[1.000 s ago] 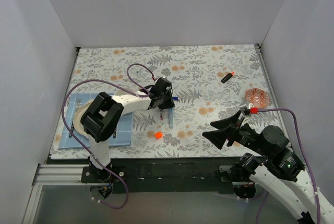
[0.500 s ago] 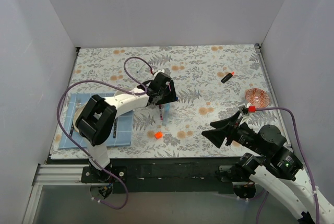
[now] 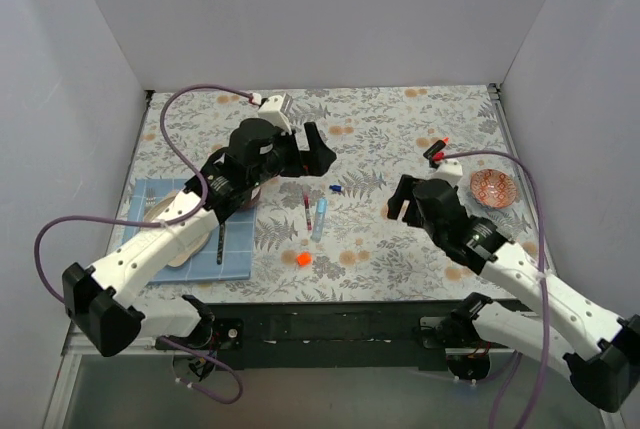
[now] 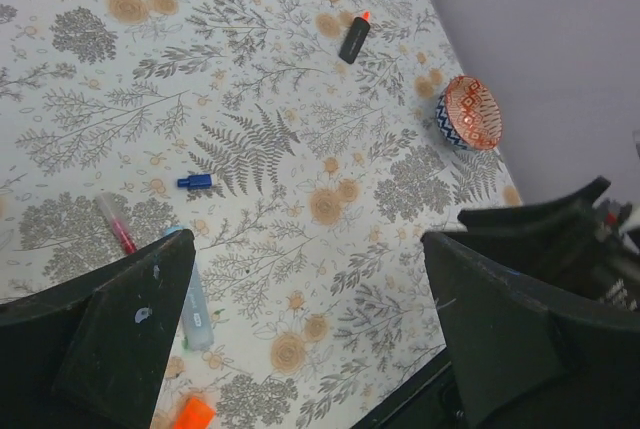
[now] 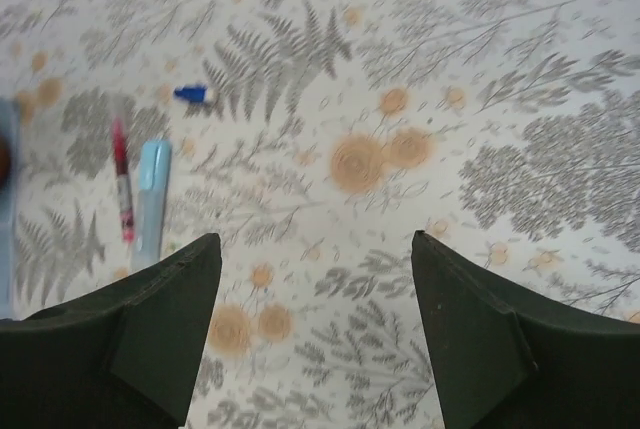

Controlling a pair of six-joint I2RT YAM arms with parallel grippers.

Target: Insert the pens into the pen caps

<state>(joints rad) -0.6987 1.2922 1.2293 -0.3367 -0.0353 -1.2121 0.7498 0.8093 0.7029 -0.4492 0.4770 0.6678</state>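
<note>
Our left hand (image 4: 310, 334) spread wide and empty over the counter (image 3: 400, 119), our right hand (image 5: 315, 339) likewise apart, light blue pen (image 5: 150, 199) flat, dark blue cap (image 5: 192, 94) nearby

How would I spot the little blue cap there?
Find the middle of the flowered table, where a pale blue pen lies beside a thin red pen. Just beyond them sits the blue cap: tiny, dark blue, unlike the orange cap.
</note>
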